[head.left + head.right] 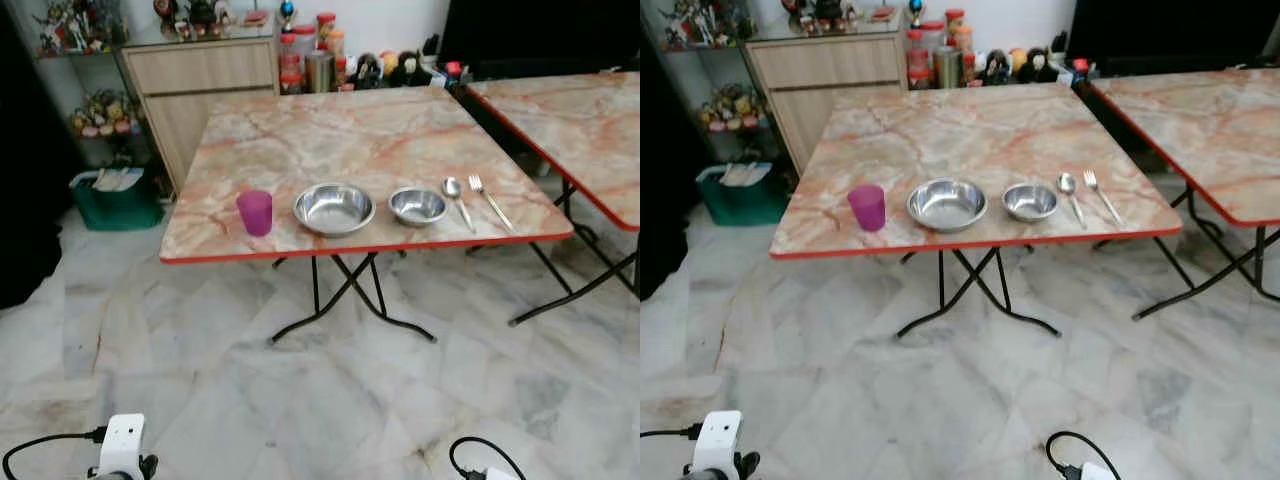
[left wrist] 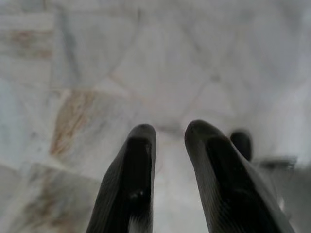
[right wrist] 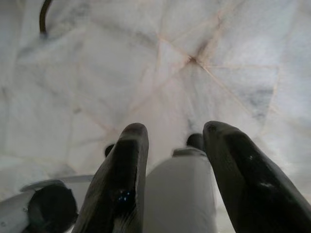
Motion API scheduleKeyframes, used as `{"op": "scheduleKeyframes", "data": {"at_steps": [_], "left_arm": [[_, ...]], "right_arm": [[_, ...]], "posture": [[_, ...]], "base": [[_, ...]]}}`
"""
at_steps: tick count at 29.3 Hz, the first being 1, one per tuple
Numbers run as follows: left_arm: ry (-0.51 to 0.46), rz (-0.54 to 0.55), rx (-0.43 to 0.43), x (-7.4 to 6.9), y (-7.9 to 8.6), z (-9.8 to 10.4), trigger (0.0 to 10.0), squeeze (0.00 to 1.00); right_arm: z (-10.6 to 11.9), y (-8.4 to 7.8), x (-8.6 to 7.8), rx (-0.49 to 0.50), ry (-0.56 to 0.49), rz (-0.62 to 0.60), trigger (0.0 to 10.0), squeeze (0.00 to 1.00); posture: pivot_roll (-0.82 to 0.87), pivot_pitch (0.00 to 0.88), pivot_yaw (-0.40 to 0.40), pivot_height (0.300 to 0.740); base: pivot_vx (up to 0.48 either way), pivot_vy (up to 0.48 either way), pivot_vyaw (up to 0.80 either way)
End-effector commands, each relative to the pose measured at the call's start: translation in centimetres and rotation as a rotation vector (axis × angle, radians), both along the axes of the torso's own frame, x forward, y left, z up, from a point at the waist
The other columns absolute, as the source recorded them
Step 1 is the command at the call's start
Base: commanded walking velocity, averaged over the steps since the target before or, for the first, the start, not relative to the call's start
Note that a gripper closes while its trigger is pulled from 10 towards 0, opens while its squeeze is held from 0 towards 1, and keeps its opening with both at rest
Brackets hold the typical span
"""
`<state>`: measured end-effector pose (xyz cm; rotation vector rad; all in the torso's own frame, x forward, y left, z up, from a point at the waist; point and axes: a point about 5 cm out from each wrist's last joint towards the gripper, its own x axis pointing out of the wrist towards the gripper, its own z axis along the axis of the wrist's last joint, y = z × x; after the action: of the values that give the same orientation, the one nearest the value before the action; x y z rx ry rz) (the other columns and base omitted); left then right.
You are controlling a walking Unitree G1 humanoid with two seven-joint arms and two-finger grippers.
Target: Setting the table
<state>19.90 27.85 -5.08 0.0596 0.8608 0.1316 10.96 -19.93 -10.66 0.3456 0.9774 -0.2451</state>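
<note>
A marble-patterned folding table with a red edge stands ahead. Along its near edge sit a purple cup, a large steel bowl, a smaller steel bowl, a spoon and a fork, in a row from left to right. Both arms hang low over the marble floor, far short of the table. My left gripper is open with nothing between its fingers. My right gripper is open too, with a blurred white rounded part behind its fingers.
A second marble table stands to the right. Behind are a wooden cabinet, jars and bottles along the wall, and a green bin on the floor at left. Black crossed legs hold the table over pale marble floor.
</note>
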Motion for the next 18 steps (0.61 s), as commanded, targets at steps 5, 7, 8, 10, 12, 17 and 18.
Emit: {"op": "scheduleKeyframes", "data": {"at_steps": [5, 7, 8, 10, 12, 17, 18], "left_arm": [[0.05, 0.008, 0.011, -1.44, 0.45, -0.64, 10.0, 0.0], [0.05, 0.007, 0.012, -1.44, 0.46, -0.63, 10.0, 0.0], [0.051, 0.006, 0.012, -1.44, 0.47, -0.63, 10.0, 0.0], [0.051, 0.007, 0.013, -1.44, 0.48, -0.62, 10.0, 0.0], [0.051, 0.006, 0.013, -1.45, 0.49, -0.62, 10.0, 0.0], [0.052, 0.004, 0.012, -1.47, 0.48, -0.63, 10.0, 0.0], [0.052, 0.003, 0.012, -1.46, 0.48, -0.63, 10.0, 0.0]], "right_arm": [[0.32, 0.17, 1.21, 0.008, -0.031, -0.002, 10.0, 0.0], [0.33, 0.16, 1.22, 0.005, -0.032, 0.001, 10.0, 0.0], [0.33, 0.17, 1.22, 0.005, -0.032, -0.001, 10.0, 0.0], [0.33, 0.17, 1.22, 0.003, -0.032, 0.001, 10.0, 0.0], [0.33, 0.17, 1.21, 0.0, -0.032, 0.007, 10.0, 0.0], [0.33, 0.15, 1.2, -0.001, -0.03, 0.008, 10.0, 0.0], [0.32, 0.16, 1.2, 0.0, -0.03, 0.006, 10.0, 0.0]], "posture": [[0.05, 0.0, 0.058, 0.736], [0.05, 0.0, 0.059, 0.736], [0.05, 0.0, 0.06, 0.736], [0.05, 0.0, 0.06, 0.736], [0.05, 0.0, 0.059, 0.736], [0.04, 0.0, 0.058, 0.736], [0.04, 0.0, 0.058, 0.736]], "base": [[0.452, 0.0, 0.14], [0.454, 0.0, 0.0], [0.454, 0.0, 0.0], [0.45, 0.0, 0.0], [0.45, 0.0, 0.0], [0.453, 0.0, 0.0], [0.454, 0.0, 0.0]]}}
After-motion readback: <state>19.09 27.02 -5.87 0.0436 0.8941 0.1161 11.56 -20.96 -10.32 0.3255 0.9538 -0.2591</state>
